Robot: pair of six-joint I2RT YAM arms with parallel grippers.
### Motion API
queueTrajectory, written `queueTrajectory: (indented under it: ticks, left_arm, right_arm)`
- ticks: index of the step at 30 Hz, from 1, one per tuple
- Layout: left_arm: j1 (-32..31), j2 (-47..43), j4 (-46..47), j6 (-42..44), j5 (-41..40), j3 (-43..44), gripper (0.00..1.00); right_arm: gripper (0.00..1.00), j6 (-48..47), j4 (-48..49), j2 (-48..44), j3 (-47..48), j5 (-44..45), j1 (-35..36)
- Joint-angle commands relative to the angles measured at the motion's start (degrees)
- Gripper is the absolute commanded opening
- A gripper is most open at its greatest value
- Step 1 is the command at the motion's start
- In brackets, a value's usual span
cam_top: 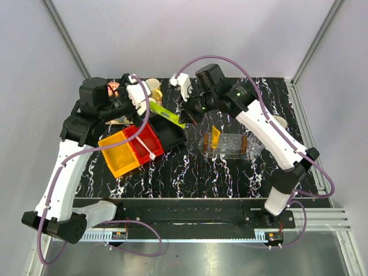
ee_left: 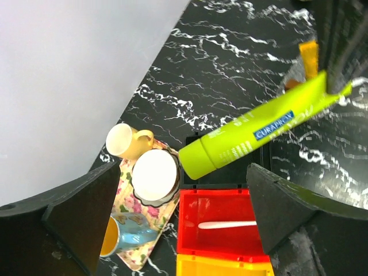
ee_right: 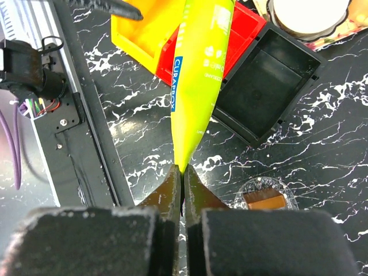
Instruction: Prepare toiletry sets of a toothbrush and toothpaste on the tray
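Above the bins, left of the rack (cam_top: 227, 144), my right gripper (ee_right: 181, 174) is pinched hard on the flat tail of the lime green toothpaste (ee_right: 198, 75). The tube is held in the air, cap end out over the black bin (ee_right: 267, 86). My left gripper (ee_left: 184, 172) has its fingers wide apart with nothing in them. For the carry, I judge the thin tail could slip, so: firm pinch, slow swing so the heavy cap end doesn't sway, then pass clear of the rack where the orange toothpaste (cam_top: 215, 137) stands. The toothbrush (ee_left: 227, 224) lies in the red bin (ee_left: 221, 244), not yet picked. Right of the rack there are just faint glints, hard to make out, so I can't place a tray's rim there. The tube's cap is cut off in my right wrist view.
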Motion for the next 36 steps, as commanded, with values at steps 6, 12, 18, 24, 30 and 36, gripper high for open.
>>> queueTrajectory:
  ticks: [6,12,18,24,30,36]
  left_arm:
    - [-1.92,-0.30,-10.19,20.46,9.77,1.87,0.98]
    - [-3.58,0.23,-9.49,22.84,8.91,-0.23,0.99]
    - [-5.43,1.11,-8.08,25.38,6.35,-1.38,0.99]
    - [-7.37,2.33,-7.56,29.16,2.23,-2.96,0.99]
    - [-9.21,3.04,-5.54,30.57,-0.93,-5.42,0.87]
    - [-9.92,2.95,-3.69,30.05,-2.70,-7.09,0.59]
  right_arm:
    - [0.00,-3.05,-3.61,-0.89,3.14,-4.58,-0.26]
    - [0.00,-3.14,-4.31,-0.62,3.49,-6.25,-0.35]
    - [0.00,-2.88,-5.37,0.43,4.98,-7.74,-0.35]
    - [0.00,-2.70,-5.90,1.05,6.13,-8.53,-0.53]
    - [0.00,-2.70,-5.99,1.05,6.22,-9.15,-0.79]
    - [0.00,-2.61,-5.99,0.43,5.52,-9.15,-1.14]
